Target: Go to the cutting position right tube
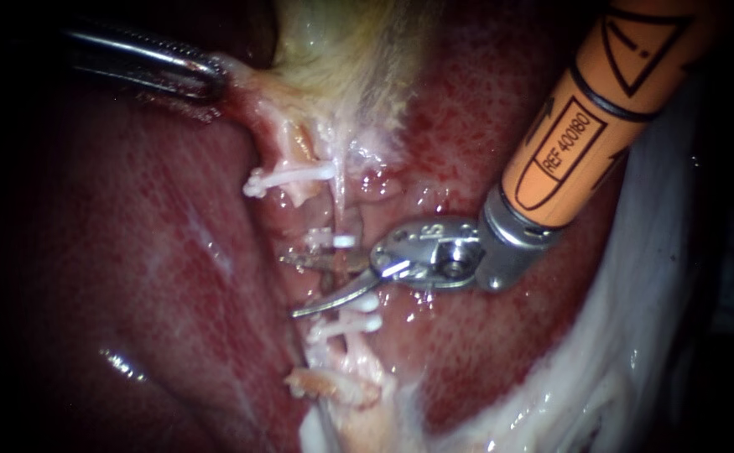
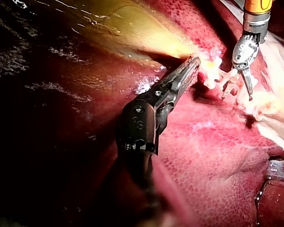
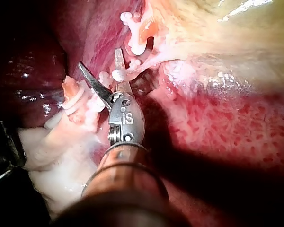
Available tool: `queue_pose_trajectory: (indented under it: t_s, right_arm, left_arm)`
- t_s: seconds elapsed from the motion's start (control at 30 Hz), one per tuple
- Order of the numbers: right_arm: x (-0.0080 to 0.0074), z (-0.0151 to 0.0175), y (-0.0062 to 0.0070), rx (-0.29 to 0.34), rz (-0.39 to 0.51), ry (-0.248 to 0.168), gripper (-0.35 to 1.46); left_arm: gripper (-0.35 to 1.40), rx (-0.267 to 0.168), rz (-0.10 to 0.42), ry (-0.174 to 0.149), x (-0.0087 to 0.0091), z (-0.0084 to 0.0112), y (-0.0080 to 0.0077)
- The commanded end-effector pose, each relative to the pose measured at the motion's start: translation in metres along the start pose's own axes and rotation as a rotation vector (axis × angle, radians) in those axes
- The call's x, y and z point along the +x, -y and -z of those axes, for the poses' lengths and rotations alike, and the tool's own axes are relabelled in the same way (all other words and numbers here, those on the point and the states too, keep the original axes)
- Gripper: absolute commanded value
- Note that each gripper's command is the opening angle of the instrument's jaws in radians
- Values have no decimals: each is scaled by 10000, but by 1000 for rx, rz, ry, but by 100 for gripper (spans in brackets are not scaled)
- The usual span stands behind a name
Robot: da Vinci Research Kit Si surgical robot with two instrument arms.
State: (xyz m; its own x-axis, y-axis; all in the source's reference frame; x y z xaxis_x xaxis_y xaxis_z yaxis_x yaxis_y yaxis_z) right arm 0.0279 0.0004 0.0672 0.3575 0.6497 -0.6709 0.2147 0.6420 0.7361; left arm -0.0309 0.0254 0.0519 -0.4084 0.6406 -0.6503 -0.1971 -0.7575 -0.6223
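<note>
Pale and thread-thin, the right tube point(image 1: 339, 210) leaves the gallbladder point(image 1: 341, 50) at its yellow-green neck. Its long axis points straight away from the gallbladder over the mottled red liver point(image 1: 132, 277). White plastic clips point(image 1: 343, 241) cross it at right angles, one nearer the gallbladder and a pair point(image 1: 354, 321) farther out.

The right instrument point(image 1: 304, 285) sits at the stretch between them, its two blades spread wide and gripping nothing. The blade farther from the gallbladder is bare, curved, bright steel. The nearer blade is half buried in wet tissue and hard to trace. Whether either edge touches the tube cannot be made out. Behind the blades come a steel wrist and an orange sleeve point(image 1: 610, 101), which is cut off at the frame edge.

The left instrument point(image 1: 207, 77) is at the gallbladder's neck, its ridged jaws clamped together on a pale flap of the gallbladder. Its shaft is lost in the dark.

The tube's end farthest from the gallbladder disappears into ragged, pinkish-white shreds.
</note>
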Motion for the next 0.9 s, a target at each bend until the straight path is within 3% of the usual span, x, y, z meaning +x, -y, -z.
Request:
queue_pose_trajectory:
  t_s: [0.03, 0.23, 0.53, 0.9]
  right_arm:
    - [1, -1, 1, 0, 0, -3, 117]
    - [7, -3, 7, 4, -2, -7, 122]
    - [27, -7, 30, 19, -8, -20, 122]
    - [33, -9, 31, 21, -10, -28, 122]
  left_arm:
    - [-35, 0, 0, 0, 0, 0, 0]
    - [-35, 0, 0, 0, 0, 0, 0]
    - [-35, 0, 0, 0, 0, 0, 0]
    - [-35, 0, 0, 0, 0, 0, 0]
